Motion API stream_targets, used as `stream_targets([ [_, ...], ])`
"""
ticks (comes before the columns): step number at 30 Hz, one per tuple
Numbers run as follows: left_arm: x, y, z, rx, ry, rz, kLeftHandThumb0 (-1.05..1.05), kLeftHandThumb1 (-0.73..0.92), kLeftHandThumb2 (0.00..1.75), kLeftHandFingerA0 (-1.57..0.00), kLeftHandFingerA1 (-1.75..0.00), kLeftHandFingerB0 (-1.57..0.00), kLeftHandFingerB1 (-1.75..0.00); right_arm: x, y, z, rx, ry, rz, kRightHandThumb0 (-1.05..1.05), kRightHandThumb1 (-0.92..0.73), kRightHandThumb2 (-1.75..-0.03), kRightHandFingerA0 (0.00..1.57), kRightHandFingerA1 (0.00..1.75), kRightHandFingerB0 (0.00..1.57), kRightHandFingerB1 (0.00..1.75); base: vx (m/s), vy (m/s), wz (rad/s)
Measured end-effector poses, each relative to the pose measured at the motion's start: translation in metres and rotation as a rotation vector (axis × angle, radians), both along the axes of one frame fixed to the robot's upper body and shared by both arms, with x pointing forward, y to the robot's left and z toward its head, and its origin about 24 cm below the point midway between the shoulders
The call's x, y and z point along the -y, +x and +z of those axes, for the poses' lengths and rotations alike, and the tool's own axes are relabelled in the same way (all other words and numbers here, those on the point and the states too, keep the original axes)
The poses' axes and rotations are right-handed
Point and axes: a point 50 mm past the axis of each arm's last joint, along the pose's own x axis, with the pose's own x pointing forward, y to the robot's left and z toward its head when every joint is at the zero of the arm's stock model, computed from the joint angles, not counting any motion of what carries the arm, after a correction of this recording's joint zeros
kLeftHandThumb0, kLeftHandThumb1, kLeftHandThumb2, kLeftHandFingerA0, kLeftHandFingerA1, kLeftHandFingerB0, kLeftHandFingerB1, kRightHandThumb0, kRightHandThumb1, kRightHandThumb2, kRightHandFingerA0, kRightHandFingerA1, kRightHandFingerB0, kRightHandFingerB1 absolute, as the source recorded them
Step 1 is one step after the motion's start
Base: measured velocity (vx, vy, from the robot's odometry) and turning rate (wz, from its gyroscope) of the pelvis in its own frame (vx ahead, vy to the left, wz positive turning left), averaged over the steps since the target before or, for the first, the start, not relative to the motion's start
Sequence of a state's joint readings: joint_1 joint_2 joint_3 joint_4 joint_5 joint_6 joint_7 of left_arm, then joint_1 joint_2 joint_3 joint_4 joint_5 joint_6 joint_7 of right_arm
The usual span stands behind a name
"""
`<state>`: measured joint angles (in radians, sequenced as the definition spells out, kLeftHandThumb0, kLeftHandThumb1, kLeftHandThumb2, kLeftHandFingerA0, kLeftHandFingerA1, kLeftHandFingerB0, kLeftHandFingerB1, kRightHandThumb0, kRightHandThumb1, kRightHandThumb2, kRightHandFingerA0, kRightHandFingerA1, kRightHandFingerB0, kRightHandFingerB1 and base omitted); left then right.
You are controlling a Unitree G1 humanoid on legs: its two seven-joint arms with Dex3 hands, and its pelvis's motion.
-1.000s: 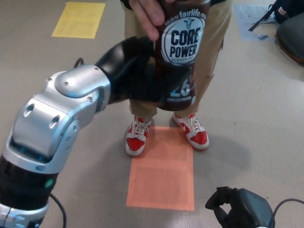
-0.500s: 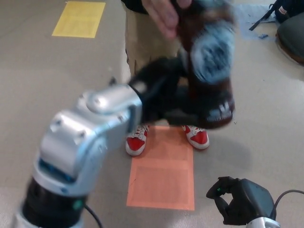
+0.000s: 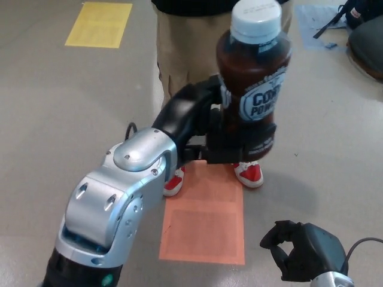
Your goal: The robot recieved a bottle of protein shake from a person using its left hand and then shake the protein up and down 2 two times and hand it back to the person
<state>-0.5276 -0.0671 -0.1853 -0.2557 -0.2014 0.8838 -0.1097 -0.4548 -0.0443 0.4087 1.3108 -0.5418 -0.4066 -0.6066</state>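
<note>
Grey floor (image 3: pixel 72 107) all around here, smooth and scuffed, with a yellow rectangle (image 3: pixel 99 24) marked on it up at the far left and an orange rectangle (image 3: pixel 206 218) right in the middle, just in front of the person's red-and-white sneakers (image 3: pixel 248 173). The person (image 3: pixel 185 54) stands at the top in tan trousers, and there's dark gear at the far right edge, too cut off to make out. Now the bottle (image 3: pixel 254 78) — it's upright, held high over the orange patch, and the left robot hand (image 3: pixel 209 128) has its black fingers wrapped around the lower half, gripping it alone. That's the change: a second ago the person's hand was clamped over the top of the bottle, half a second ago everything was a blur with that hand lifting clear, and now the person's hand is gone from view and the white cap (image 3: pixel 256 21) shows plainly. The silver forearm has swung in nearer the middle too. The label reads "CO" over "PO" from this angle, the rest curving out of sight; earlier it faced us squarely with "fairlife" and "CORE POWER". Down at the lower right, the right robot hand (image 3: pixel 299 254) hangs low with fingers curled loosely, holding nothing.
</note>
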Motion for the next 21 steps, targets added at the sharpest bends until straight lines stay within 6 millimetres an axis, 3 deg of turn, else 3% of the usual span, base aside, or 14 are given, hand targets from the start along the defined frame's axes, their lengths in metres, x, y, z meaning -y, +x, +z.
stream_targets([
  [2,-0.006,0.004,-0.007,-0.006,0.021,0.028,-0.14,0.84,0.65,-1.06,-0.57,-0.69,-0.91,0.0,0.0,0.0,0.0,0.001,0.0,-0.47,-0.57,-1.01,0.92,0.88,0.91,0.69,0.0,0.0,0.0],
  [6,-0.02,0.011,-0.023,-0.025,0.076,0.092,-0.17,0.85,0.65,-1.01,-0.54,-0.71,-0.81,0.0,0.0,0.0,0.0,0.002,0.0,-0.48,-0.57,-1.06,0.92,0.93,0.93,0.71,0.0,0.0,0.0],
  [8,-0.029,0.015,-0.033,-0.04,0.111,0.13,-0.15,0.85,0.65,-0.98,-0.55,-0.72,-0.67,-0.001,0.0,0.0,0.0,0.002,0.0,-0.46,-0.57,-1.04,0.93,0.9,0.92,0.72,0.0,0.0,0.0],
  [11,-0.039,0.019,-0.043,-0.053,0.146,0.166,-0.15,0.83,0.65,-0.98,-0.54,-0.73,-0.61,-0.001,0.0,0.0,0.0,0.003,0.0,-0.48,-0.59,-1.0,0.92,0.85,0.94,0.7,0.0,0.0,0.0],
  [12,-0.043,0.02,-0.048,-0.061,0.163,0.184,-0.15,0.83,0.65,-0.98,-0.54,-0.73,-0.61,-0.001,0.0,0.0,0.0,0.003,0.0,-0.48,-0.59,-1.0,0.92,0.85,0.94,0.7,0.0,0.0,0.0],
  [13,-0.046,0.022,-0.053,-0.068,0.175,0.197,-0.16,0.83,0.66,-0.98,-0.55,-0.73,-0.61,-0.001,0.0,0.0,0.0,0.003,0.0,-0.51,-0.55,-1.12,0.88,0.89,0.89,0.8,0.0,0.0,0.0],
  [14,-0.05,0.023,-0.056,-0.075,0.187,0.207,-0.16,0.83,0.66,-0.97,-0.55,-0.73,-0.61,-0.001,0.0,0.0,0.001,0.004,0.0,-0.5,-0.59,-1.03,0.92,0.86,0.94,0.71,0.0,0.0,0.0],
  [21,-0.072,0.029,-0.083,-0.125,0.264,0.28,-0.19,0.81,0.65,-0.99,-0.56,-0.72,-0.64,-0.001,0.0,0.0,0.001,0.005,-0.001,-0.47,-0.58,-1.05,0.93,0.98,0.94,0.7,0.0,0.0,0.0],
])
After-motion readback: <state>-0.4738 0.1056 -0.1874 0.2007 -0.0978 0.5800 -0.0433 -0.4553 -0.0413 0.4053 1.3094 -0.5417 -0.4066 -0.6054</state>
